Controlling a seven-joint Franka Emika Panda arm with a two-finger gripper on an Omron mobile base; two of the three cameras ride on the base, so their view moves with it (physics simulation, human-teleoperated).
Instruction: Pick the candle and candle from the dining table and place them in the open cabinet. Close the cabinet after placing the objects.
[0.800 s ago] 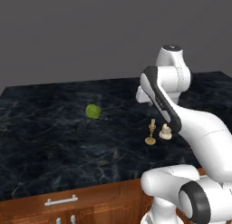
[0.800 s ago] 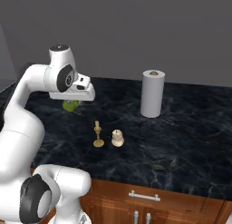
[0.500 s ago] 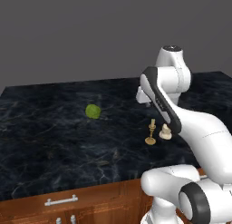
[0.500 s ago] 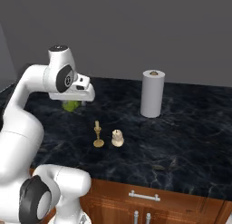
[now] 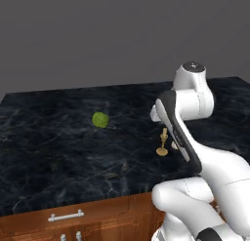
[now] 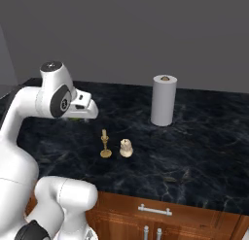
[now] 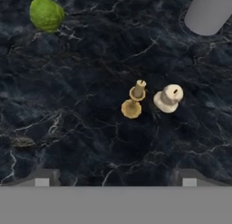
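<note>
With the gripper (image 7: 115, 181) spread wide, the taper candle (image 7: 134, 99) at frame centre could be toppled, since the squat candle (image 7: 168, 99) stands just beside it.

Green ball (image 5: 100, 120) seen lying well left; white cylindrical roll (image 6: 163, 100) stood upright far right, both well apart.

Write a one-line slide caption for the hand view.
Open gripper above black marble table: taper candle on gold candlestick beside squat cream candle, green ball far off.
</note>
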